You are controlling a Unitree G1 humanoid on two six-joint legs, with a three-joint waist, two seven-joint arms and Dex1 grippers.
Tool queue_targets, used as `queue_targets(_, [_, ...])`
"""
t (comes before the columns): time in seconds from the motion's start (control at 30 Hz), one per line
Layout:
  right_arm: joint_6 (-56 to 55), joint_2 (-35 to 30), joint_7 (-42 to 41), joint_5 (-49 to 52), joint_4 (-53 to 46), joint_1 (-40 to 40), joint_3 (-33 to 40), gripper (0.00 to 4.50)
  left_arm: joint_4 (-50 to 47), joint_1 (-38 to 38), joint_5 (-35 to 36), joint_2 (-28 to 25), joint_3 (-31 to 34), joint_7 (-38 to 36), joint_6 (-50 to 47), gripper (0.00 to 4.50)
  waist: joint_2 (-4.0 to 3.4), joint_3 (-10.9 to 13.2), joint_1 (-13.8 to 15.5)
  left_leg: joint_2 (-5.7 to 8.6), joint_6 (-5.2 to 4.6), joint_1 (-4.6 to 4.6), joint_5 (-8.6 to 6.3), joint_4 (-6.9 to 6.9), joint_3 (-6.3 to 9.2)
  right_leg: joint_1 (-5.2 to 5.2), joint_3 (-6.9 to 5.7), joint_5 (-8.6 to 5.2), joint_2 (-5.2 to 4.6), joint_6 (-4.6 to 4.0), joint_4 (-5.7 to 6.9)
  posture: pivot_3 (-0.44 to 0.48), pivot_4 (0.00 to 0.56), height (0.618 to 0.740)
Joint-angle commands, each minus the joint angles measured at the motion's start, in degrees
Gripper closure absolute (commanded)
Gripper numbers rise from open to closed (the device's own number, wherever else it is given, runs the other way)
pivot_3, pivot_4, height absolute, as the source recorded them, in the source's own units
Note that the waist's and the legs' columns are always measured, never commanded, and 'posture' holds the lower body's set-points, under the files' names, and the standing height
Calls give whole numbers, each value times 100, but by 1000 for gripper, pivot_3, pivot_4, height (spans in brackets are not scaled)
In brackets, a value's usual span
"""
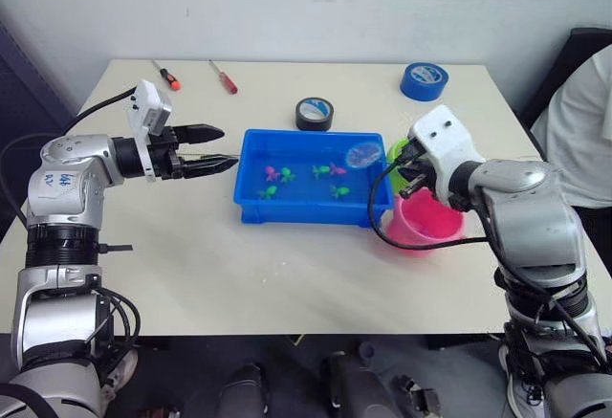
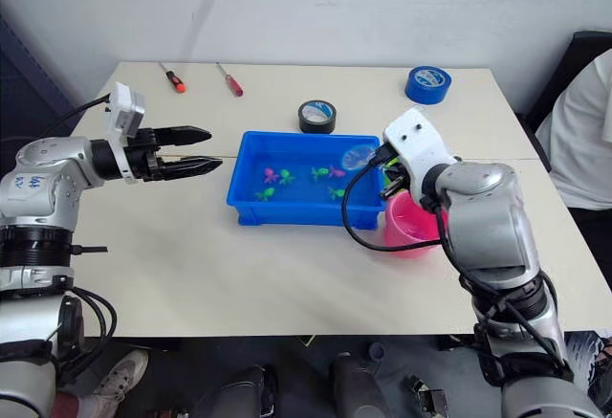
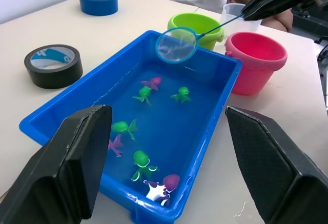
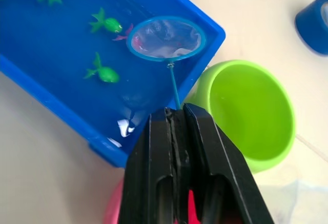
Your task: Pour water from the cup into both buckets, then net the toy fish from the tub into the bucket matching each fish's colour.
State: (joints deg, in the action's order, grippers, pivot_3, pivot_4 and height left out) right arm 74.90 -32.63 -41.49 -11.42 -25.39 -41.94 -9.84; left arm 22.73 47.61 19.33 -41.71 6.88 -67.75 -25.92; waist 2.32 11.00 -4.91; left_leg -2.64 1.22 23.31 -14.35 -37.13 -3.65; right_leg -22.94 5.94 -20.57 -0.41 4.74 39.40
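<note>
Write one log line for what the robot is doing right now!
right gripper: shut on net handle | net: above tub corner | left gripper: open | fish: in tub

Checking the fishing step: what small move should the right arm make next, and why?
Probably dip the net toward the nearest fish: the right end effector grips its handle, and the hoop looks empty, hanging over the corner of the tub beside the green bucket, fish still inside.

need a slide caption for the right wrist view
Right gripper shut on the net handle, hoop over the blue tub corner beside the lime green bucket.
</note>
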Motion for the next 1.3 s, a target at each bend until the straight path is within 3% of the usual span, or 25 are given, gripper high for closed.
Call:
queue_targets(0.03, [-895, -235, 380, -121, 252, 76, -358, 4500, -340, -64, 198, -115, 152, 7, -100, 626, 0, 0, -1, 0, 0, 0, 0, 0, -2, 0, 2, 0, 0, 0, 0, 0, 150, 734])
queue_targets(0.43, [-2033, -758, 691, -620, 789, 92, -1297, 4500, -783, -363, 309, -288, 100, -39, -287, 626, 0, 0, 6, -3, 0, 9, 0, 1, -11, -18, 10, 0, 2, 1, 1, 0, 150, 734])
queue_targets(0.7, [-2294, -536, 657, -910, 1000, 53, -1701, 4500, -984, -456, 451, -334, 182, 54, -425, 626, 0, 0, 3, -3, 0, 20, 0, 1, -16, -36, 16, 0, 4, 1, 6, 0, 150, 734])
queue_targets(0.97, [-1997, -3, 727, -746, 1087, 108, -1415, 4500, -1132, -534, 552, -387, 225, 132, -510, 626, 0, 0, 8, -4, 2, 33, 1, -2, -15, -49, 15, 0, 5, 1, 11, 0, 150, 734])
queue_targets(1.3, [-1012, 717, 977, -220, 1186, -171, -377, 4500, -1095, -492, 544, -412, 219, 130, -510, 626, 0, 0, 9, -4, 2, 35, 1, -1, -14, -51, 12, 0, 3, 1, 10, 0, 150, 734])
